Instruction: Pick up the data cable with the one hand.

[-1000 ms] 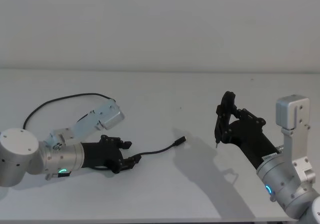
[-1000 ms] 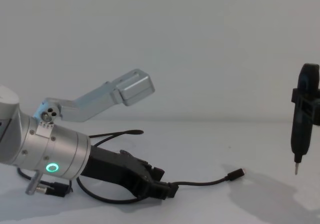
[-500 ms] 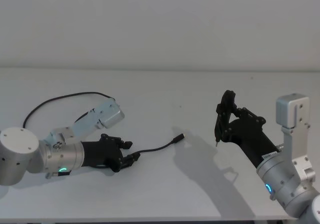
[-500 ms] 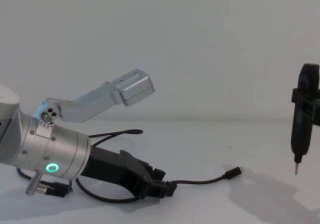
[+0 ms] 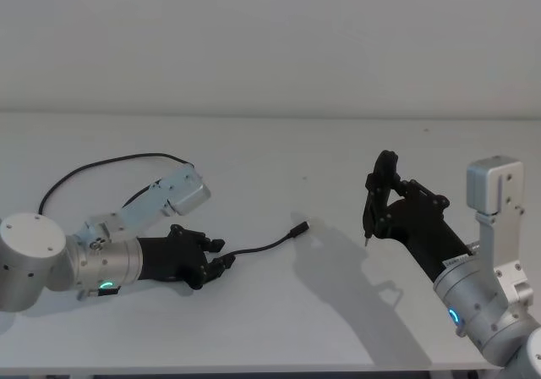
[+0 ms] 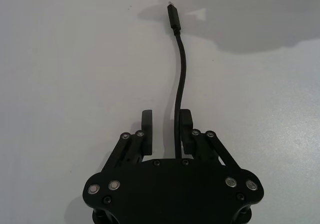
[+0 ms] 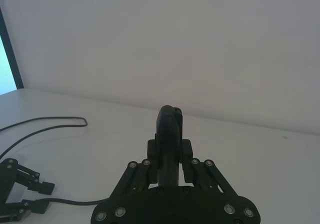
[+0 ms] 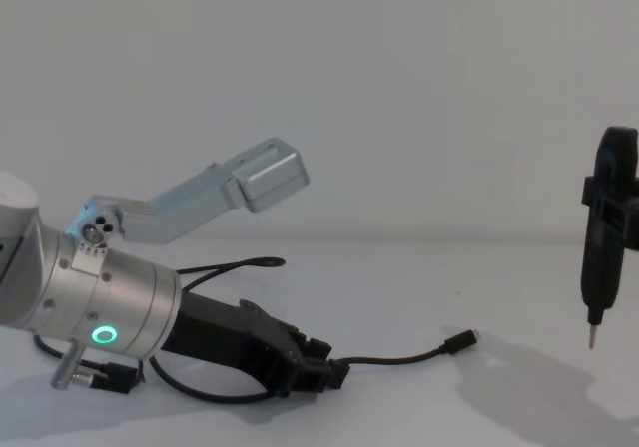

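- Data cable (image 5: 264, 245): laid on table (image 5: 279, 159), passed between left gripper's (image 5: 221, 263) fingers, plug toward 2 o'clock.
- Left gripper: at 8 o'clock, fingers apart; grasp judged pending, with closing, then lifting, required.
- Right gripper (image 5: 377, 211): parked at 4 o'clock, clamped on black tool (image 5: 386, 169).

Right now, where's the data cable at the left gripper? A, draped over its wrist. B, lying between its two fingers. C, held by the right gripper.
B: the data cable runs in between the left gripper's open fingers, close against one, with a gap to the other; the right gripper holds a black tool, apart.
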Robot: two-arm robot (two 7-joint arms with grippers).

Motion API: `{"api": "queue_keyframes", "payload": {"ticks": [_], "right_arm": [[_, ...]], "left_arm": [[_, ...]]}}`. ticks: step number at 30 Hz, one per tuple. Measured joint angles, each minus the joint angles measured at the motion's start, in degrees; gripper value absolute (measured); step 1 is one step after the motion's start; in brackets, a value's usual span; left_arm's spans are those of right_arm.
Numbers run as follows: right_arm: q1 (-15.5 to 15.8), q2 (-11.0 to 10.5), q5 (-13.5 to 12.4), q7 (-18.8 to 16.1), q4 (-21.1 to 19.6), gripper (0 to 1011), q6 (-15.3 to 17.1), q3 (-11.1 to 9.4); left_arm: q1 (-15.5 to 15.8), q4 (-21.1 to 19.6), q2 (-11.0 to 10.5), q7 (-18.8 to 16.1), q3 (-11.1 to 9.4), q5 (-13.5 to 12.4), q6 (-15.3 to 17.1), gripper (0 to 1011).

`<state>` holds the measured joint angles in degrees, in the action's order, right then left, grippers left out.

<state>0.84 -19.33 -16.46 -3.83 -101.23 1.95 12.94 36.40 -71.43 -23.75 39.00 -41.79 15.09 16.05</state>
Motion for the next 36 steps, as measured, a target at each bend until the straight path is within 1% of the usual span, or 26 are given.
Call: {"api": "queue_keyframes", "payload": {"ticks": [23,36], "right_arm": [[0.00,0.00,0.00,0.00,0.00,275,0.00,0.00],[0.00,0.00,0.00,0.00,0.00,275,0.00,0.00]], "left_arm": [[0.00,0.00,0.00,0.00,0.00,0.02,-0.01,159],[0.00,0.00,0.00,-0.01,0.01,0.01,0.00,90]]}}
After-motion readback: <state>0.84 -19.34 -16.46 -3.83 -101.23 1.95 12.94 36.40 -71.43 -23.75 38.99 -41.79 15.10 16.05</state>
